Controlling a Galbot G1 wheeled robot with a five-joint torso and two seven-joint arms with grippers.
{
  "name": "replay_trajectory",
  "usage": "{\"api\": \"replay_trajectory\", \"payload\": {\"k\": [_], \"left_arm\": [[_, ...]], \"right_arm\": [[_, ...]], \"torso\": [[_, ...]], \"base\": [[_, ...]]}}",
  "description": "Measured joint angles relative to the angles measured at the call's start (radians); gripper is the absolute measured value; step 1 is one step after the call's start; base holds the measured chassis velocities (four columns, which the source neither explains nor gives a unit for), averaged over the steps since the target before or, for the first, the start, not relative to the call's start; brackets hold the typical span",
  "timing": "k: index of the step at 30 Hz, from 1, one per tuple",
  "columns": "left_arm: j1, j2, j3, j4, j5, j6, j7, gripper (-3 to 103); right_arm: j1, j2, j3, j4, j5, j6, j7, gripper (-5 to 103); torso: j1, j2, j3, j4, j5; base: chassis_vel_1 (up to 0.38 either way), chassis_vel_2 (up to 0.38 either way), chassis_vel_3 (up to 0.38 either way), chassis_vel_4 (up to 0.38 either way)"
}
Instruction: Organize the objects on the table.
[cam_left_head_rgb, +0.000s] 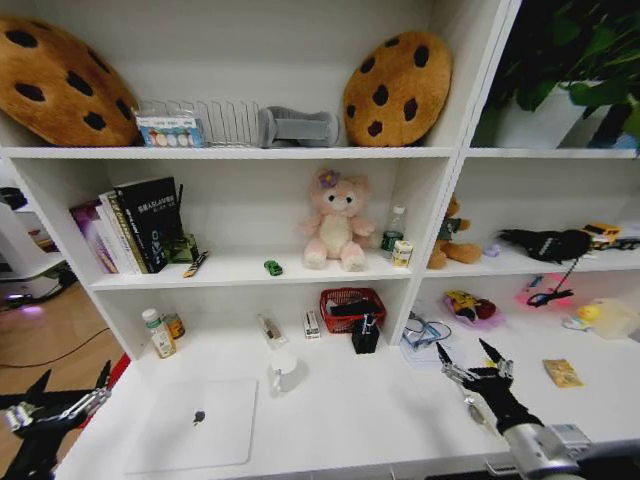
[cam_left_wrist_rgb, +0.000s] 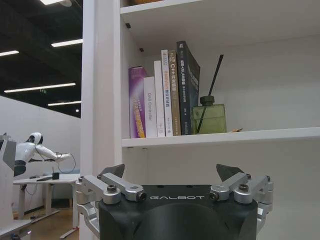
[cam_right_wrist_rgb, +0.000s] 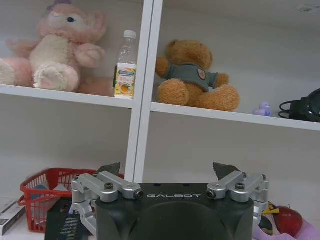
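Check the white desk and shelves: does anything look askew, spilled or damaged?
Nothing spilled or damaged. The closed silver laptop lies slightly skewed to the white desk edge, and a tiny green toy car sits alone on the middle shelf.

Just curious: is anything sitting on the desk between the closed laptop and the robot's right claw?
A small white cup between the laptop and the open right gripper, in the head view.

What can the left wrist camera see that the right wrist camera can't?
Left wrist view: a row of books and a green bottle with a black stick. Right wrist view: a pink plush, a brown bear and a red basket. Both show white shelves and that arm's own open gripper, left or right.
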Motion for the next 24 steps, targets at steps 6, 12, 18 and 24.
{"api": "replay_trajectory", "payload": {"k": [6,12,18,24], "left_arm": [[0.000,0.000,0.000,0.000,0.000,0.000,0.000,100],[0.000,0.000,0.000,0.000,0.000,0.000,0.000,100],[0.000,0.000,0.000,0.000,0.000,0.000,0.000,100],[0.000,0.000,0.000,0.000,0.000,0.000,0.000,100]], "right_arm": [[0.012,0.006,-0.006,-0.014,-0.003,0.004,0.005,100],[0.029,0.022,-0.022,-0.032,-0.014,0.006,0.023,100],[0.057,0.038,-0.036,-0.063,-0.016,0.000,0.057,100],[0.149,0.034,-0.036,-0.186,-0.015,-0.163,0.157,100]], "torso": [[0.000,0.000,0.000,-0.0001,0.0004],[0.000,0.000,0.000,-0.0001,0.0002],[0.000,0.000,0.000,0.0004,0.0003],[0.000,0.000,0.000,-0.0004,-0.0003]], "base": [[-0.211,-0.204,0.195,0.221],[-0.265,-0.263,0.254,0.264],[-0.212,-0.229,0.220,0.248],[-0.006,-0.049,0.031,-0.004]]}}
